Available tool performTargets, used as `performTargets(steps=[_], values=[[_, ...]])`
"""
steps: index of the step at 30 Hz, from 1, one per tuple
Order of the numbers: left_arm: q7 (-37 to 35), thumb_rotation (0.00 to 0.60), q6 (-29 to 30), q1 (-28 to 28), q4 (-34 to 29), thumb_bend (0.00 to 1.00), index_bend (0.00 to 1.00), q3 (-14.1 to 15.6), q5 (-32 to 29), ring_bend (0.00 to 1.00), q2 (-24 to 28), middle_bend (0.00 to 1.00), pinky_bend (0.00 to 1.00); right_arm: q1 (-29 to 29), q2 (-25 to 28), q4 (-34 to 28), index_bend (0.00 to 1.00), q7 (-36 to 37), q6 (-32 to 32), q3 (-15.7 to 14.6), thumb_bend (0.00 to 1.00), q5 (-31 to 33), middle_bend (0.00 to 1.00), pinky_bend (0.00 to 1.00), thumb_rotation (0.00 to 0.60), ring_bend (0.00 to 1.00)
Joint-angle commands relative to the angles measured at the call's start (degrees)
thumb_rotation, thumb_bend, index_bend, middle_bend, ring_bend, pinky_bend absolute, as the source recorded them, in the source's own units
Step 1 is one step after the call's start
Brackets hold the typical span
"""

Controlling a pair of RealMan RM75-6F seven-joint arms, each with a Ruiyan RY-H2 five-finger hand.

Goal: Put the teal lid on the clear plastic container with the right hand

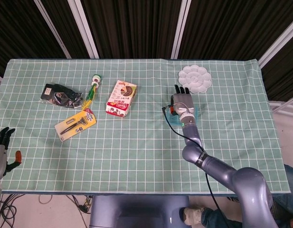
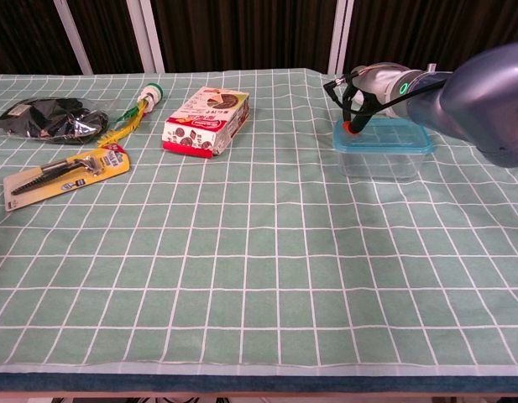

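The teal lid point(image 2: 384, 137) lies level on the clear plastic container point(image 2: 378, 163) at the right of the table. My right hand point(image 2: 374, 81) lies stretched flat over the lid, its red-tipped thumb against the lid's near-left edge, pressing on that edge. In the head view the right hand point(image 1: 184, 101) covers most of the lid point(image 1: 196, 113) and hides the container beneath. My left hand point(image 1: 1, 148) hangs off the table's near-left corner, fingers apart, holding nothing.
A white flower-shaped palette point(image 1: 195, 79) sits just behind the container. A snack box point(image 2: 206, 123) lies mid-table. Further left are a green-capped tube point(image 2: 146, 97), a black bag point(image 2: 50, 118) and a carded utility knife point(image 2: 65, 175).
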Motion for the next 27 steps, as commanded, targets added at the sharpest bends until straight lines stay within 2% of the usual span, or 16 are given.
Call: performTargets(steps=[1, 4, 7, 9, 11, 14, 19, 24, 27], values=[[0.0, 0.600, 0.0, 0.0, 0.0, 0.54, 0.09, 0.0, 0.0, 0.00, 0.0, 0.00, 0.00, 0.0, 0.2, -0.2, 0.61, -0.2, 0.0, -0.1, 0.45, 0.2, 0.03, 0.00, 0.600, 0.00], [0.0, 0.600, 0.0, 0.0, 0.1, 0.54, 0.09, 0.0, 0.0, 0.00, 0.0, 0.00, 0.00, 0.1, 0.6, -1.0, 0.50, 1.4, 1.3, 1.1, 0.45, -0.7, 0.03, 0.00, 0.600, 0.00], [-0.1, 0.600, 0.1, 0.0, 0.1, 0.54, 0.09, 0.0, 0.2, 0.00, 0.0, 0.00, 0.00, -0.2, 1.4, -2.4, 0.25, 4.8, 3.7, 2.8, 0.44, -3.4, 0.02, 0.00, 0.600, 0.00], [-0.2, 0.600, 0.3, 0.1, 0.1, 0.54, 0.08, 0.0, 0.4, 0.00, 0.0, 0.00, 0.00, -0.8, 2.6, -4.1, 0.07, 6.6, 5.7, 3.6, 0.39, -5.2, 0.02, 0.00, 0.600, 0.00], [-0.1, 0.600, 0.3, 0.1, 0.1, 0.54, 0.08, 0.1, 0.5, 0.00, 0.0, 0.00, 0.00, -1.8, 4.6, -7.5, 0.01, 7.8, 9.1, 4.3, 0.37, -6.9, 0.01, 0.00, 0.600, 0.00], [0.1, 0.600, 0.4, 0.1, 0.4, 0.54, 0.09, 0.2, 0.8, 0.00, -0.2, 0.00, 0.00, -3.8, 8.4, -13.8, 0.00, 7.9, 13.1, 4.3, 0.34, -9.1, 0.00, 0.00, 0.600, 0.00], [0.9, 0.600, 1.4, 0.3, 0.8, 0.54, 0.08, 0.6, 2.2, 0.00, -0.8, 0.00, 0.00, -8.8, 18.0, -30.2, 0.00, 5.5, 20.4, 3.1, 0.32, -11.3, 0.00, 0.00, 0.600, 0.00], [0.8, 0.600, 3.1, 0.8, 0.8, 0.54, 0.08, 0.8, 4.2, 0.00, -1.2, 0.00, 0.00, -16.6, 27.9, -47.8, 0.00, 6.3, 27.9, -0.6, 0.30, -17.0, 0.00, 0.00, 0.600, 0.00], [0.8, 0.600, 4.5, 1.1, 1.2, 0.54, 0.08, 1.0, 6.1, 0.00, -1.6, 0.00, 0.00, -22.7, 32.6, -56.4, 0.00, 9.6, 33.9, -4.2, 0.30, -24.8, 0.00, 0.00, 0.600, 0.00]])
